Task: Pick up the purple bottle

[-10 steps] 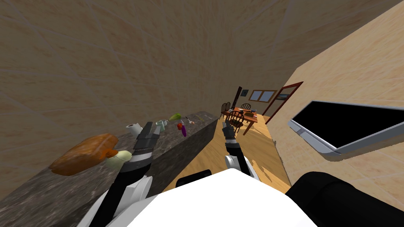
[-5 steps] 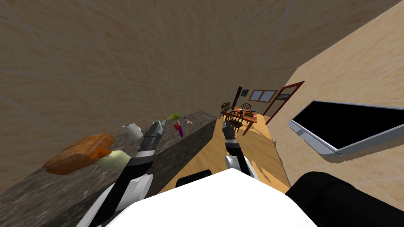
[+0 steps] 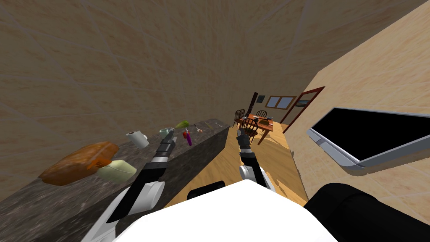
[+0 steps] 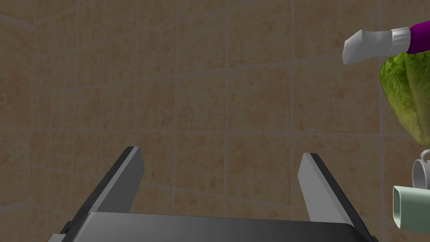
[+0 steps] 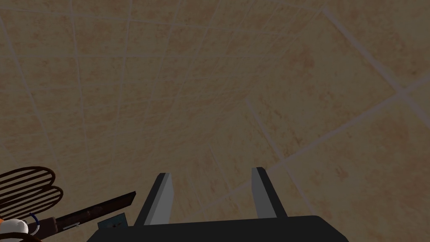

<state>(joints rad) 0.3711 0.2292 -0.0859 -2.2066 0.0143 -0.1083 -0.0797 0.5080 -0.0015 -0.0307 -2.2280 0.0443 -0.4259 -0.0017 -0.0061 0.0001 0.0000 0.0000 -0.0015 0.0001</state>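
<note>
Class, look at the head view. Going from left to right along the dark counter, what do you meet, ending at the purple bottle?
brown loaf → pale green object → white roll → left gripper → purple bottle

Speckled stone counter (image 3: pixel 50 201) (matt), wooden floor (image 3: pixel 268 161)

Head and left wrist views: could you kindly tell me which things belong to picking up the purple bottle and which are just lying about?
For the job: purple bottle, left tool (open), dark counter.
Lying about: lettuce, paper roll, brown loaf, pale green block.
</note>
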